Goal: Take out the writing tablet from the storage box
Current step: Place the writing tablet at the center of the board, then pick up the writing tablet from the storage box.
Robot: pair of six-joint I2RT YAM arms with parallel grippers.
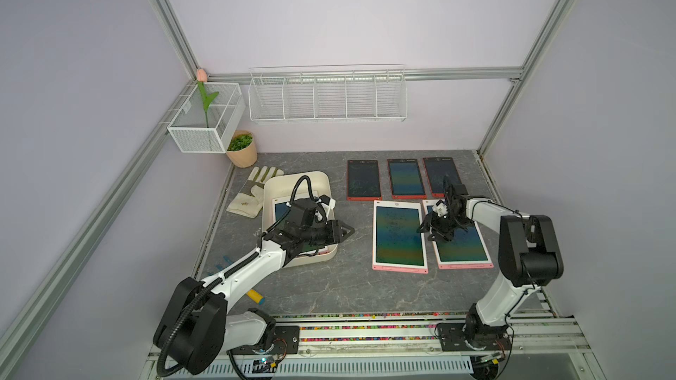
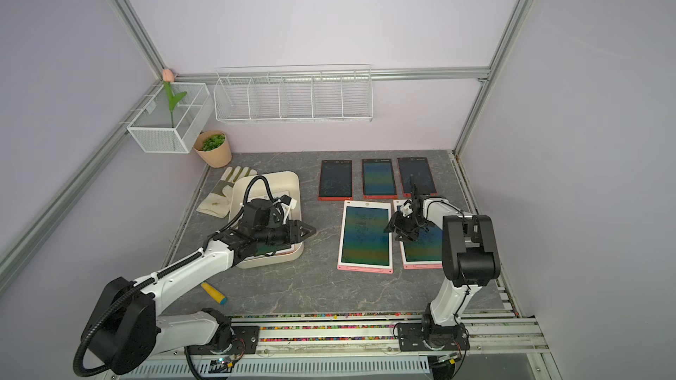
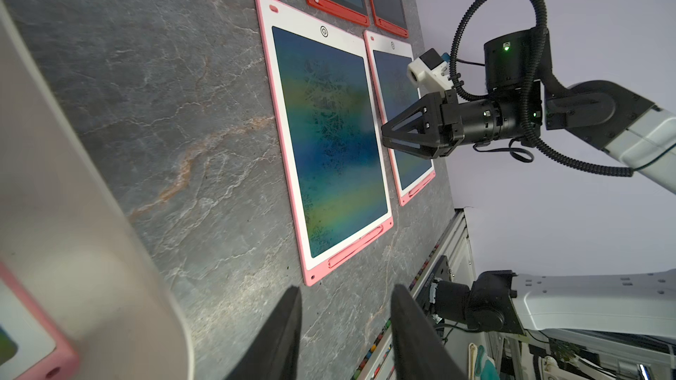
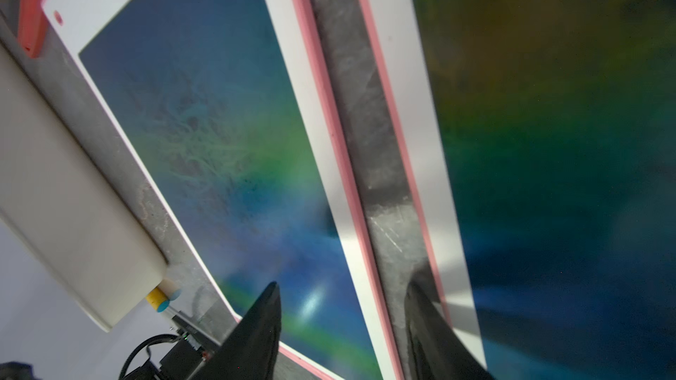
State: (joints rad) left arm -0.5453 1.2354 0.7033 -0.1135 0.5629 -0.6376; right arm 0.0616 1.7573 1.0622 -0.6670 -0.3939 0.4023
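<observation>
The cream storage box [image 1: 303,176] [image 2: 272,174] stands left of centre on the table. A pink-edged writing tablet [image 1: 281,210] lies inside it, mostly hidden under my left arm; its corner [image 3: 22,334] shows in the left wrist view beside the box wall [image 3: 55,177]. My left gripper [image 1: 347,231] [image 3: 345,292] reaches just past the box's right rim, open and empty. My right gripper [image 1: 426,233] [image 4: 344,286] hovers low over the gap between two large pink tablets [image 1: 399,235] [image 1: 462,248], open with nothing held.
Three small red tablets [image 1: 363,179] lie in a row at the back right. A work glove [image 1: 252,191] lies left of the box and a plant pot [image 1: 241,149] behind it. White mesh baskets [image 1: 327,95] hang on the wall. A yellow marker [image 1: 255,296] lies near the left arm.
</observation>
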